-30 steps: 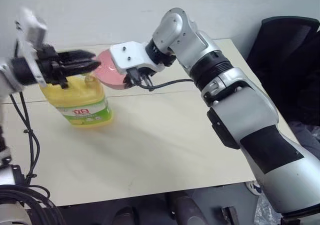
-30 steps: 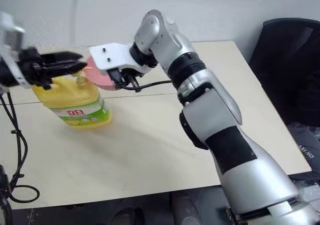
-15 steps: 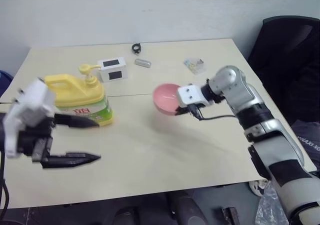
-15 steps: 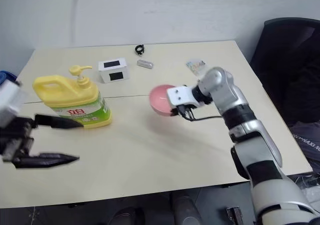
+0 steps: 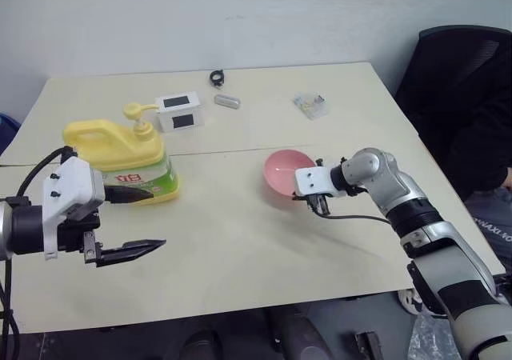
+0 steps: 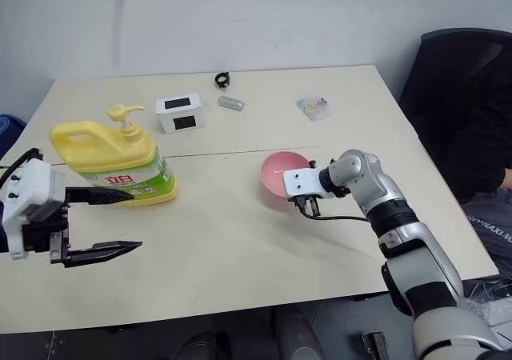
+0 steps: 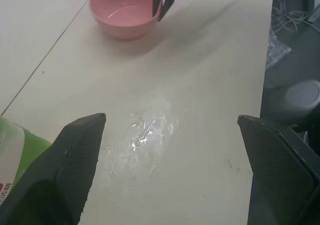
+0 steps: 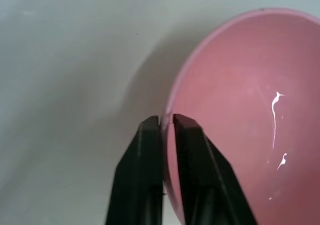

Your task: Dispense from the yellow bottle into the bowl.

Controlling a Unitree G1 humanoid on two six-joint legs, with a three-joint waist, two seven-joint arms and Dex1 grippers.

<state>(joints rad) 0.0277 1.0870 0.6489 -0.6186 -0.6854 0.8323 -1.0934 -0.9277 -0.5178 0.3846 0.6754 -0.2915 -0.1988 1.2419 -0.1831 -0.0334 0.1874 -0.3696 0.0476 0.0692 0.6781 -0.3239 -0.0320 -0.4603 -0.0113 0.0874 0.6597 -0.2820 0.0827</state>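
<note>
The yellow bottle [image 5: 120, 158] stands upright at the table's left, its pump spout pointing right. My left gripper [image 5: 157, 218] hovers open just in front of it, jaws wide and empty, clear of the bottle. The pink bowl [image 5: 286, 172] rests on the table right of centre and is also in the left wrist view [image 7: 125, 17]. My right gripper [image 8: 166, 117] is shut on the bowl [image 8: 240, 110]: one finger sits inside its near-right rim and one outside. A few white streaks [image 8: 274, 110] lie inside the bowl.
A white box with black panels [image 5: 182, 110], a black ring [image 5: 217, 77], a small metal capsule [image 5: 227, 99] and a small packet [image 5: 310, 102] lie along the table's back. A wet smear [image 7: 150, 132] marks the table between bottle and bowl. A black chair [image 5: 464, 80] stands at the right.
My right arm carried the bowl from beside the bottle's pump down and right onto the table. My left gripper left the pump, dropped toward me and opened wide.
</note>
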